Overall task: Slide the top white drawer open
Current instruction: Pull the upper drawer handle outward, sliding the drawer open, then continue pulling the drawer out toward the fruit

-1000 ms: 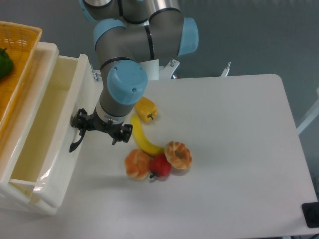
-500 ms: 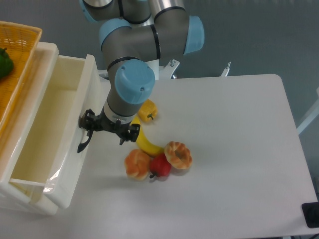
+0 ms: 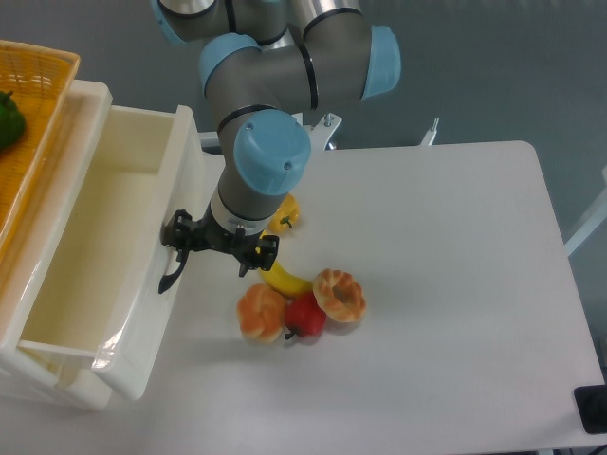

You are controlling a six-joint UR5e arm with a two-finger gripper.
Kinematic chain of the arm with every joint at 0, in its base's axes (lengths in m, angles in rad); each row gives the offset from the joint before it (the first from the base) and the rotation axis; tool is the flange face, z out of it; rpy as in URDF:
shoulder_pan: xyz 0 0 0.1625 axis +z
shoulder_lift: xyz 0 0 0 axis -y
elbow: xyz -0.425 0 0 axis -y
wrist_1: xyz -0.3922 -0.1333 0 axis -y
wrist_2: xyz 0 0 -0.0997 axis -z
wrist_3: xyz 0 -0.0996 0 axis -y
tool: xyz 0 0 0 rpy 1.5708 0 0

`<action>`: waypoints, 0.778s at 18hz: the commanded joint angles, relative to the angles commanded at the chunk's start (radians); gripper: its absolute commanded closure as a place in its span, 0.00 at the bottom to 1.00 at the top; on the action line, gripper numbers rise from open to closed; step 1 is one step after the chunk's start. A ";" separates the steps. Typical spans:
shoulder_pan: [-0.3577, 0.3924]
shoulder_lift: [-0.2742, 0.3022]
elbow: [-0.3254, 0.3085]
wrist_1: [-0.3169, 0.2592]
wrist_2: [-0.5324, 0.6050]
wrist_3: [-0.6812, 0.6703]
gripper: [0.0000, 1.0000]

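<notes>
Bright, even overhead light, soft shadows on the bench under the tool and fruit, glossy glare on the drawer rim left below the tool, sharp focus throughout, dim grey background above

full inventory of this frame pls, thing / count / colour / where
top white drawer: 1, cream-white, left, pulled out, inside looks bare
handle: 1, black, curved, on the drawer front
basket: 1, orange woven, top left above the drawer
green item: 1, in the basket, cut off by the frame edge
yellow pepper: 1, mid-table, partly behind the arm
banana: 1, yellow, below the pepper
pastries: 2, orange-tan, either side of the red fruit
red fruit: 1, between the pastries
table: 1, white
arm: 1, grey with blue caps
hand: 1, black, at the handle; fingers open
</notes>
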 joint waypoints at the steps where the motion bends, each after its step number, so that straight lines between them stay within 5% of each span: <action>1: 0.000 -0.002 0.000 0.000 0.000 0.003 0.00; 14: 0.046 -0.008 0.008 0.002 0.000 0.044 0.00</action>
